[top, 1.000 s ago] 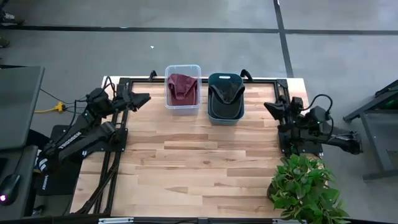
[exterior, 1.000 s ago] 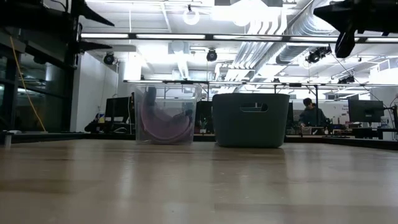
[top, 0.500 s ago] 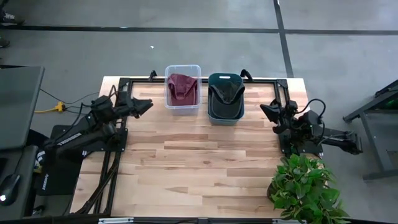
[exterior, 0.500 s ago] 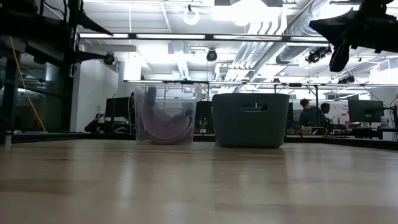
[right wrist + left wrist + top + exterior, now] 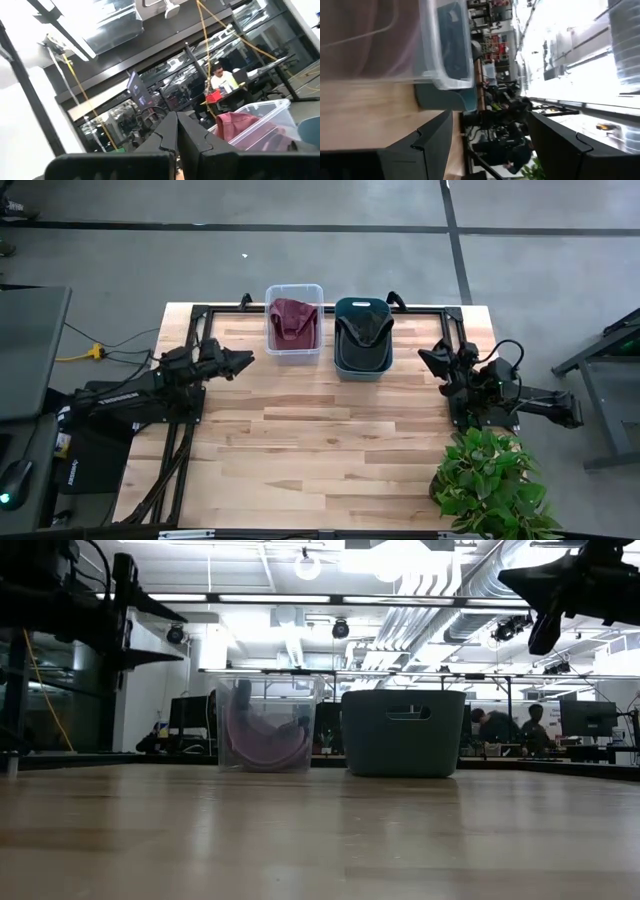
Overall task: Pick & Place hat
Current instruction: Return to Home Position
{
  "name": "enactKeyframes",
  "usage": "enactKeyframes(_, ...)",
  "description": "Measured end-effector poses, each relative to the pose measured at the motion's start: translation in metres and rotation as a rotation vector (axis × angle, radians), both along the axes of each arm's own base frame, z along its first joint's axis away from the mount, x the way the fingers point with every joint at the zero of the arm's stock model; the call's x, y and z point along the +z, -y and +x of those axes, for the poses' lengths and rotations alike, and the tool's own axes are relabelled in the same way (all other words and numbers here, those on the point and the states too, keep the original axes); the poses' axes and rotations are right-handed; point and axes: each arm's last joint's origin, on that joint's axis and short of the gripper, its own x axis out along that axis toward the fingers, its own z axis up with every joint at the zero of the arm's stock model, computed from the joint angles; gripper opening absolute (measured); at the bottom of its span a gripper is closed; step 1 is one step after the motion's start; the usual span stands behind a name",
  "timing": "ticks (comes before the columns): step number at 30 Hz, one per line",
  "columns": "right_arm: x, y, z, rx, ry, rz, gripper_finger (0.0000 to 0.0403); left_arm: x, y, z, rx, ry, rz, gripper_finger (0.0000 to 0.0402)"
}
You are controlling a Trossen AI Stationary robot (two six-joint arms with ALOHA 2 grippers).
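**Caps binned, arms out at the edges**

The red cap (image 5: 292, 320) lies inside the transparent bin (image 5: 293, 357). Black cap (image 5: 363, 328) fabric fills the green bin (image 5: 362, 372) just beside it at 3 o'clock; whether that dark heap is one cap or more cannot be told. Both bins stand at the 12 o'clock edge of the worktop (image 5: 320, 440). No cap shows loose on the boards, so the sorting looks finished. What seems left is only for the arms to settle at rest.

The left claw (image 5: 243, 360) hangs at about 10 o'clock, near the transparent bin's 9 o'clock wall, its fingers apart with nothing between them. The right claw (image 5: 428, 360) sits at about 2 o'clock, close to the worktop's side edge and apart from the green bin, its fingers pressed together on nothing.

The centre and the whole 6 o'clock half are open wood, so there is ample room to swing. A potted plant (image 5: 490, 485) crowds the 4 o'clock corner beside the right arm's base, and a black frame rail (image 5: 425, 307) runs along the 12 o'clock edge. The left claw's nearness to the transparent bin looks like the one tight spot.
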Motion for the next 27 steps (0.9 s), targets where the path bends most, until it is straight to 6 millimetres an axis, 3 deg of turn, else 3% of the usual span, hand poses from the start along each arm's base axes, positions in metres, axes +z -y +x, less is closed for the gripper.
enactKeyframes(19,-0.013,-0.002,0.005,0.082,-0.146,-0.014,0.0000,-0.038,0.005,0.003,0.024,-0.163,-0.029,0.0241)
enactKeyframes(23,-0.020,-0.002,0.007,0.088,-0.232,-0.029,0.0000,-0.039,0.005,0.003,0.018,-0.200,0.045,0.0241)
enactKeyframes(27,-0.025,-0.002,0.008,0.050,-0.317,-0.149,0.0000,-0.040,0.005,0.003,0.003,-0.265,0.182,0.0241)
